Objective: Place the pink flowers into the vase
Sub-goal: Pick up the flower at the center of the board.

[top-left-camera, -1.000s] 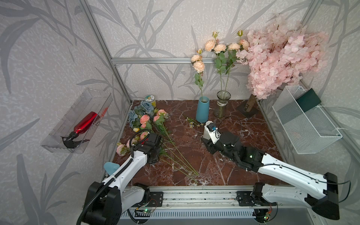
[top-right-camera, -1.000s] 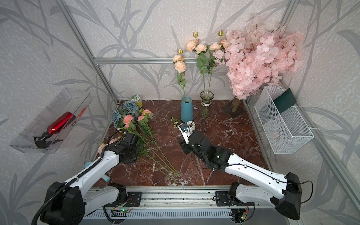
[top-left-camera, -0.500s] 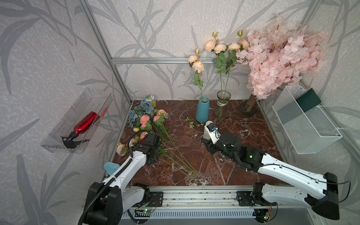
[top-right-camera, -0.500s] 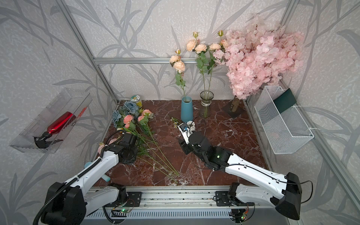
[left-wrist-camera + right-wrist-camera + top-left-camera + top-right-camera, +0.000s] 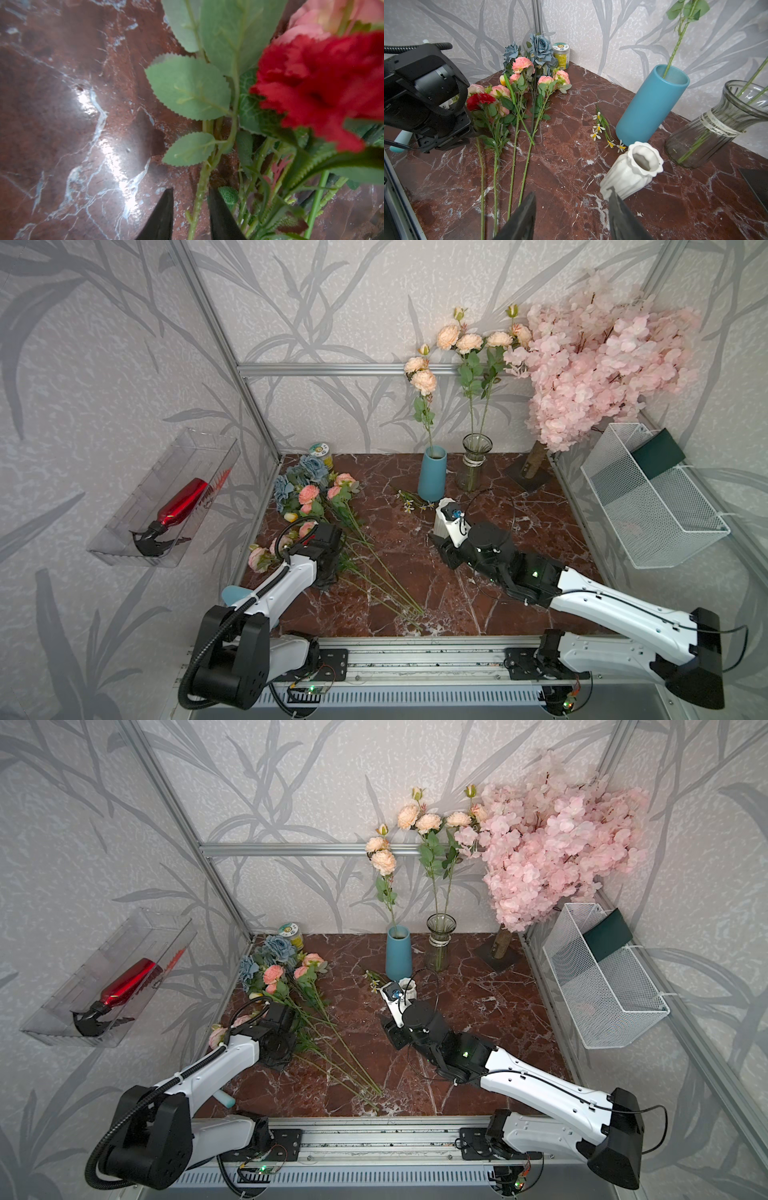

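Observation:
Several pink flowers (image 5: 309, 493) (image 5: 272, 973) (image 5: 522, 63) lie on the marble at the left, stems toward the front. My left gripper (image 5: 192, 205) is low over them, open, its fingertips (image 5: 166, 209) on either side of one green stem (image 5: 202, 176) with a gap on one side. A red carnation (image 5: 322, 83) lies beside it. My right gripper (image 5: 572, 193) hangs open and empty near a small white vase (image 5: 632, 168) (image 5: 407, 988). A blue vase (image 5: 432, 475) and a glass vase (image 5: 473, 466) at the back hold peach flowers.
Blue-grey flowers (image 5: 309, 466) and a jar (image 5: 320, 450) sit in the back left corner. A blossom tree (image 5: 594, 356) stands at the back right, with a wire basket (image 5: 652, 506) on the right wall. Small daisies (image 5: 409, 499) lie by the blue vase.
Both arms stay about where they were. The bloom standing in the blue vase has swayed slightly.

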### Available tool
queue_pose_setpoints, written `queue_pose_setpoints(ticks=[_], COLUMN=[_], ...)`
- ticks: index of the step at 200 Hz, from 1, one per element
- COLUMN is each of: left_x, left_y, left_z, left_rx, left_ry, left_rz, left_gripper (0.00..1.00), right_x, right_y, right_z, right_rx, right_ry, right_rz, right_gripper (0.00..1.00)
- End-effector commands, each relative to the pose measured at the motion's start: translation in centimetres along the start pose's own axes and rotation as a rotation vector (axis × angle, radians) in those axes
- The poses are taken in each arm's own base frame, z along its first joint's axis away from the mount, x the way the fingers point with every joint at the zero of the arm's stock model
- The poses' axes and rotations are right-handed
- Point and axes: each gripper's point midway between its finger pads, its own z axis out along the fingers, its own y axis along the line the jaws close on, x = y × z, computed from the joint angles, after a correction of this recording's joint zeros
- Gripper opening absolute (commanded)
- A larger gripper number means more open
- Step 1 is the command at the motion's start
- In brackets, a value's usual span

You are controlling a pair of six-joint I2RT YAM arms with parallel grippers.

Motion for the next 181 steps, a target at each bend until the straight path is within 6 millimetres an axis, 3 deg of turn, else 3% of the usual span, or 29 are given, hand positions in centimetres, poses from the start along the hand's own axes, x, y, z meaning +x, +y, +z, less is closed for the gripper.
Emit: queue_pose_setpoints(ticks=[1,76,181], left_x=[-0.2,0.6,-1.4], left_y=[-0.3,-0.5,-0.5], left_z=[0.4,1.5,-0.8], left_rx=[0.005,-0.04,-0.064], left_ry=[-0.009,0.034,-0.055], left_rz=[-0.002,0.012,0.061], left_gripper=[0.3,0.22,0.04], right_x=[-0.2,0.0,0.0], right_y=[0.2,0.2,0.1], right_z=[0.0,0.1,0.1], right_rx=[-0.006,-0.005,0.004], right_ry=[-0.022,-0.018,-0.019], right_rz=[0.012,0.01,0.009], right_gripper=[0.56,0.56,0.56])
